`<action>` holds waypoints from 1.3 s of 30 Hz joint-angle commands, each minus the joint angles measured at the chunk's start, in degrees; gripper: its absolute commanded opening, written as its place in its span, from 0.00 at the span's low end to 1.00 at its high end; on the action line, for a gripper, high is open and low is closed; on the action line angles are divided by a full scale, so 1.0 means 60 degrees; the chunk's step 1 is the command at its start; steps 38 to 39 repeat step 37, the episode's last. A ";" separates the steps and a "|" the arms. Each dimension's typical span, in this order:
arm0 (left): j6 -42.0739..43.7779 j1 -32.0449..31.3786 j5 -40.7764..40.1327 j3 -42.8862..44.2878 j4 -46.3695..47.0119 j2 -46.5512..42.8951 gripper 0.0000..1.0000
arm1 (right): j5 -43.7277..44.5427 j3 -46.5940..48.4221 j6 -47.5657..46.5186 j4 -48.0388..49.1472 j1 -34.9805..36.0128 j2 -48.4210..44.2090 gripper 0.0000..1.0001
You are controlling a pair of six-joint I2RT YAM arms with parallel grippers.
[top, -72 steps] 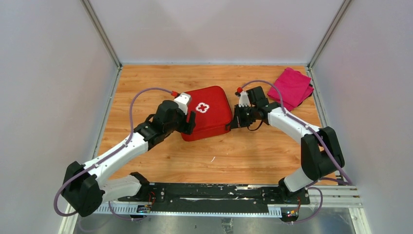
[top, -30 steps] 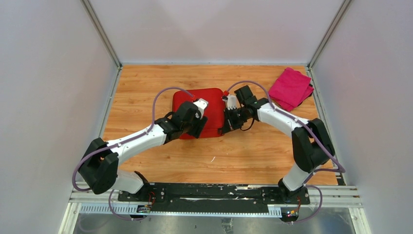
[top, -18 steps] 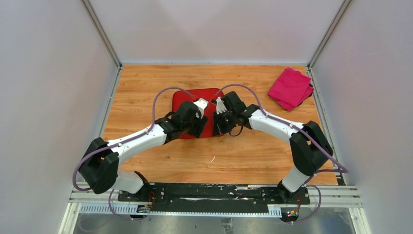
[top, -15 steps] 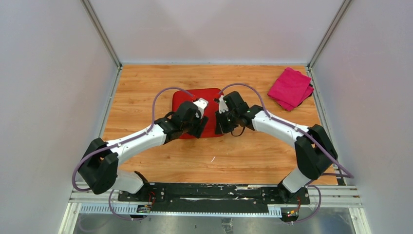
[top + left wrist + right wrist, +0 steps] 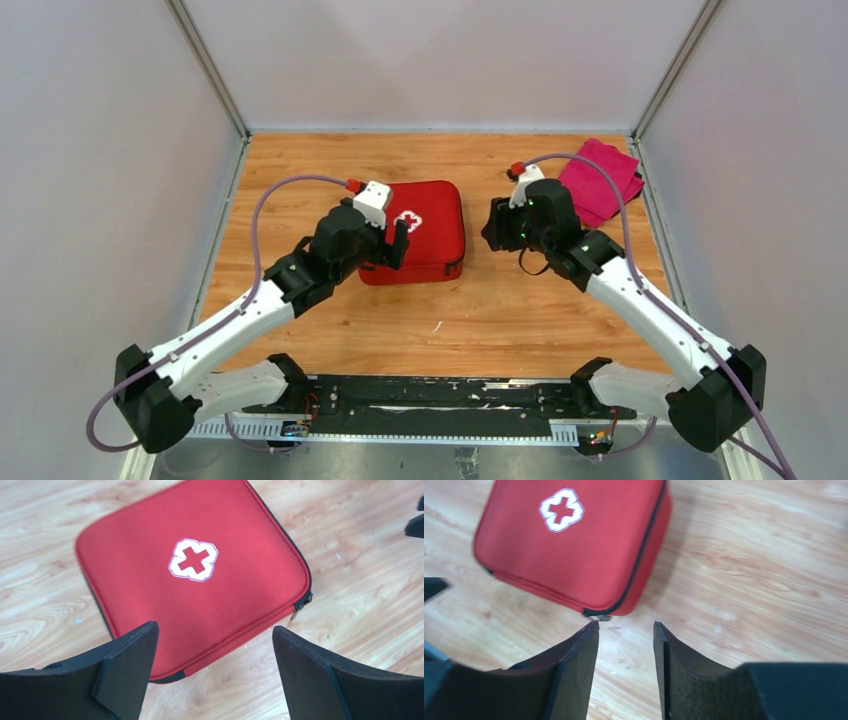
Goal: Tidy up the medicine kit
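A moment ago both arms were bent close over the medicine kit, the right one pinched shut at its right edge. Now they have drawn back and the case lies bare between them. It rests flat on the bench, a little left of centre, with the lid down, the white cross facing up and the zip line run round to the pull at its near right corner. The left pincer hangs released and spread wide over the near left edge of the kit, holding nothing. The right pincer has let go too, its jaws parted on bare wood just off that corner. We judge the closing done, so the task looks at or near its end. Open wood lies all round the case, which sits well apart from the side walls. The magenta cloth sits in the far right corner, behind the right arm, and neither arm crowds the other.
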 commanded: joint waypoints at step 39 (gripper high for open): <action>-0.2884 -0.0076 -0.6115 -0.2761 -0.2719 -0.6163 1.00 | 0.4183 -0.3219 -0.0656 -0.0625 -0.0741 -0.7006 0.96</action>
